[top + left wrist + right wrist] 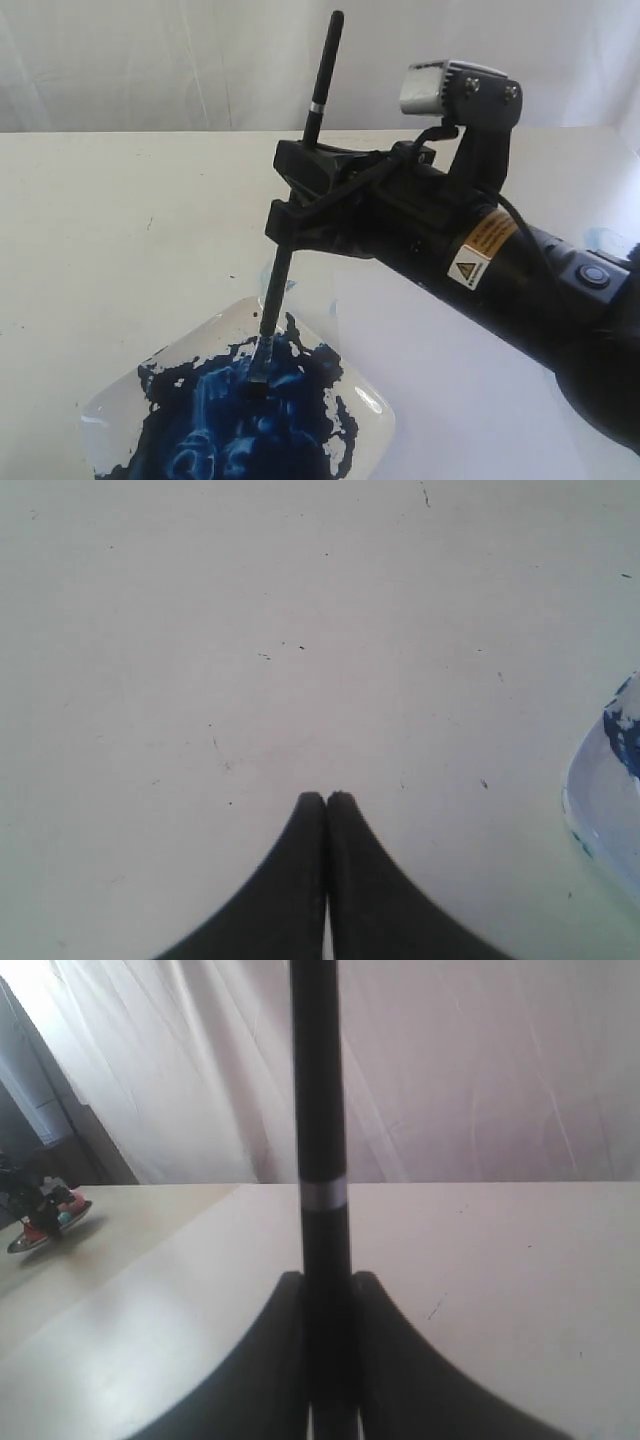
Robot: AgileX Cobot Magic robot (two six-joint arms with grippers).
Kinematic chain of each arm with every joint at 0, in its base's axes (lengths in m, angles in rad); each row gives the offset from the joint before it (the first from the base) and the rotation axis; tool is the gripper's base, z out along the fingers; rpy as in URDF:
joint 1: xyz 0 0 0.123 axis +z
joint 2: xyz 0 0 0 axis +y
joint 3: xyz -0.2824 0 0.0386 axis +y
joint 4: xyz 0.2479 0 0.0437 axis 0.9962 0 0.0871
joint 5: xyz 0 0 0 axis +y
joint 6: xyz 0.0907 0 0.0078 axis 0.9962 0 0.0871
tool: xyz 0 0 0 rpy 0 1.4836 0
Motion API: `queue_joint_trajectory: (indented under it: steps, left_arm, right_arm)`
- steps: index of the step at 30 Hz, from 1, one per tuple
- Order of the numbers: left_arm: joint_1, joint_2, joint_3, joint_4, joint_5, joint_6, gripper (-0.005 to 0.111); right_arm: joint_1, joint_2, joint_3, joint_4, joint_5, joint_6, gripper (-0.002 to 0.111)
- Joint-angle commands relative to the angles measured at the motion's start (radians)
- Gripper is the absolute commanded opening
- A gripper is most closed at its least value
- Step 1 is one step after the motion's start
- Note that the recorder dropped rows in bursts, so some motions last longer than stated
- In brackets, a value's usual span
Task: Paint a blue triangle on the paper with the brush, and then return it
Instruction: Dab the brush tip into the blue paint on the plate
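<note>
My right gripper [288, 200] is shut on the brush [322, 80], holding its black handle nearly upright. The bristles [262, 368] press into dark blue paint [230, 415] in a white dish [372, 405] at the front left. In the right wrist view the handle [318, 1110] with its silver band rises between the closed fingers of the right gripper [327, 1280]. The paper [440, 385], faintly lilac, lies right of the dish, partly under the arm. No blue triangle shows on its visible part. My left gripper [327, 798] is shut and empty over bare tabletop.
The dish's rim [600, 800] lies beside the left gripper. A white curtain [150, 60] hangs behind the cream table. A small red and black object [45, 1222] sits far off on the table. A faint blue smear [605, 240] marks the right side.
</note>
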Motion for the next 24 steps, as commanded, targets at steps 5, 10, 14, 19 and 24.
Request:
queue_joint_trajectory:
  steps: [5,10,14,19,24]
  left_arm:
    - [0.003,0.006,0.004,-0.007,-0.002,-0.002,0.0]
    - [0.003,0.006,0.004,0.005,-0.002,-0.002,0.0]
    - [0.003,0.006,0.004,0.049,-0.002,-0.002,0.0]
    - [0.003,0.006,0.004,0.094,-0.111,-0.002,0.0]
    - [0.003,0.006,0.004,0.095,-0.297,-0.002,0.0]
  right_arm:
    - [0.0,0.026,0.004,0.002,0.015,-0.015,0.0]
    - [0.0,0.055,0.004,0.002,0.023,-0.015,0.0]
    - [0.0,0.093,0.004,0.002,0.018,-0.015,0.0]
    - [0.0,0.118,0.004,0.002,-0.089,-0.015,0.0]
    - [0.0,0.119,0.004,0.005,-0.197,-0.084,0.0]
